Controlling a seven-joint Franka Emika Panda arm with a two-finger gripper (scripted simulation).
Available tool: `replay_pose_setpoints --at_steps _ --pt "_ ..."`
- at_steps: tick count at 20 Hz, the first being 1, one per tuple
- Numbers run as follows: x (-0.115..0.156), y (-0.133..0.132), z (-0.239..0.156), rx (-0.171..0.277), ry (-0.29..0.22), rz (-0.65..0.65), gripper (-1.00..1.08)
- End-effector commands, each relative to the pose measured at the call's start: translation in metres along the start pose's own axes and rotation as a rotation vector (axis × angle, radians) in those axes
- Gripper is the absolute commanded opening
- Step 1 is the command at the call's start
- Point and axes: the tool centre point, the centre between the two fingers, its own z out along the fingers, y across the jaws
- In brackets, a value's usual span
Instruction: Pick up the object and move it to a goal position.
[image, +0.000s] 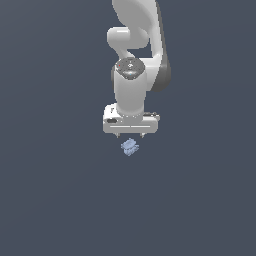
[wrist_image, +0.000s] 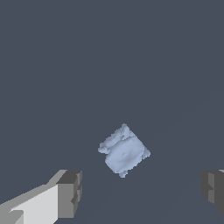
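The object (image: 130, 146) is a tiny pale blue lumpy piece lying on the dark grey floor. My white gripper (image: 130, 135) hangs just above it, pointing straight down, with only its short fingertips showing under the hand. In the wrist view the object (wrist_image: 124, 150) lies between the two fingers, apart from both. The gripper (wrist_image: 142, 192) is open wide and empty, with one finger (wrist_image: 70, 194) and the other finger (wrist_image: 213, 189) at the frame's sides.
The dark grey floor (image: 60, 190) spreads flat all around. The white arm (image: 135, 45) rises above the gripper to the exterior view's top edge. No goal marker shows.
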Motion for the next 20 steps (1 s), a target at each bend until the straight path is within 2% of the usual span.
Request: replay_pose_setpoints --at_steps 1,10,20 --pt "0.000 0.000 0.000 0.000 0.000 0.000 1.00" --pt "-0.007 -0.015 0.003 0.033 -0.025 0.024 1.00" --pt "-0.007 -0.013 0.008 0.029 -0.021 -0.020 1.00"
